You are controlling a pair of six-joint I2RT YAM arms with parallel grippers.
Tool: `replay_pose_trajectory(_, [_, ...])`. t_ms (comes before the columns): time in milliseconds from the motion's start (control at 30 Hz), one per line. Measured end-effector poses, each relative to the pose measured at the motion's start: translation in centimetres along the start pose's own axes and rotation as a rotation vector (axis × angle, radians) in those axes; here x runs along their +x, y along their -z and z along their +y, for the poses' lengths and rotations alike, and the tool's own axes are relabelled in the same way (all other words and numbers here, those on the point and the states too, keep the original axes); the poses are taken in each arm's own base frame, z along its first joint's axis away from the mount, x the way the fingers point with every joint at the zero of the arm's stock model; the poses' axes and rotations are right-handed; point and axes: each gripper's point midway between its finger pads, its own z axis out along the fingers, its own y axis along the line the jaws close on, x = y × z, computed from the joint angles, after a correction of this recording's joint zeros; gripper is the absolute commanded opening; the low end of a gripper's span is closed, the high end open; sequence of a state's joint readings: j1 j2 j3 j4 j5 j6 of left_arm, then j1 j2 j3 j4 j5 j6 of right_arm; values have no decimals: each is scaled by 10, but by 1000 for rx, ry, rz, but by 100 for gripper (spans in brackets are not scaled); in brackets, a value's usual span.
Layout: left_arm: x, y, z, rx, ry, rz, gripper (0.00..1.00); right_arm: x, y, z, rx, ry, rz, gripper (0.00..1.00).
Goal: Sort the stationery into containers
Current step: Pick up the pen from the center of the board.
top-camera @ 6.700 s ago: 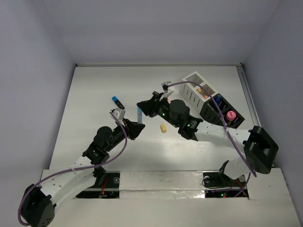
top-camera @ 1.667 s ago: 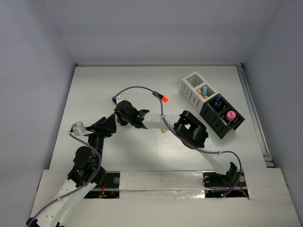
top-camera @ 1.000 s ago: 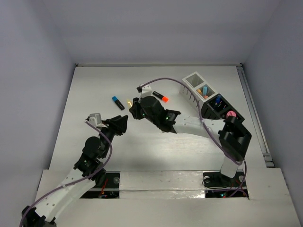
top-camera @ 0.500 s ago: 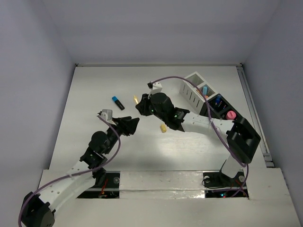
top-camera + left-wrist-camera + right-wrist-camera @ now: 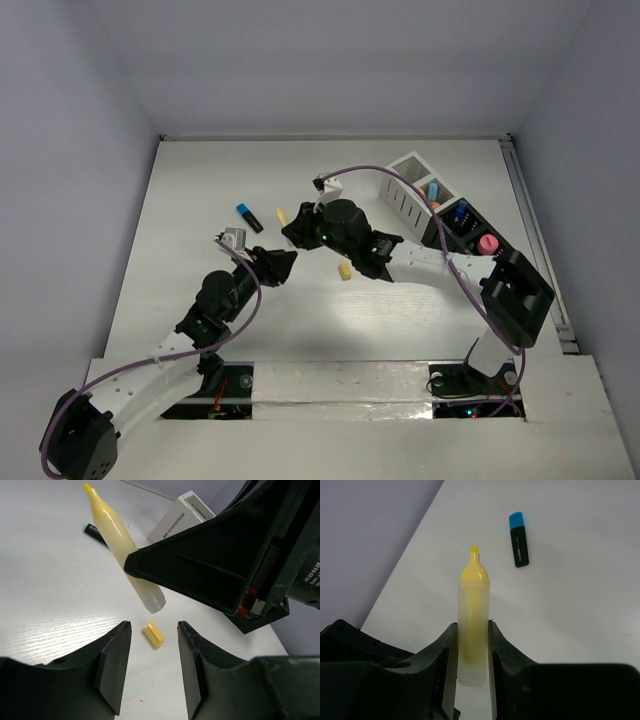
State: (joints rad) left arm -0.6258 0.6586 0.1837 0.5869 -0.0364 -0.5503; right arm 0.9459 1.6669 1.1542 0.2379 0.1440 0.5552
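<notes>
A yellow marker (translucent barrel); black marker, blue-capped.

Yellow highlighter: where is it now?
The yellow highlighter is clamped in the right gripper, near the middle of the top view, the blue-capped marker lying to its left.

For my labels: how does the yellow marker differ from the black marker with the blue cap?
The yellow marker is uncapped, its tip bare; the black marker wears its blue cap. The yellow one is clamped between the right fingers; the black one lies free on the table. Both are short markers.
</notes>
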Motion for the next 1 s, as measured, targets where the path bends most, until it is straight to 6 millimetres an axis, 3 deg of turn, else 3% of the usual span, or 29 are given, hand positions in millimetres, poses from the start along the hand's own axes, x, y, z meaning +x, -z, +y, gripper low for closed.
replay_pose_trajectory(600, [-3,-4,10,-11,79,12,40,19,10,14,-117,-74,41,0])
replay_pose_trajectory(1000, [-3,-6,5,22,108,23,33,17,13,33,-207,-121,24,0])
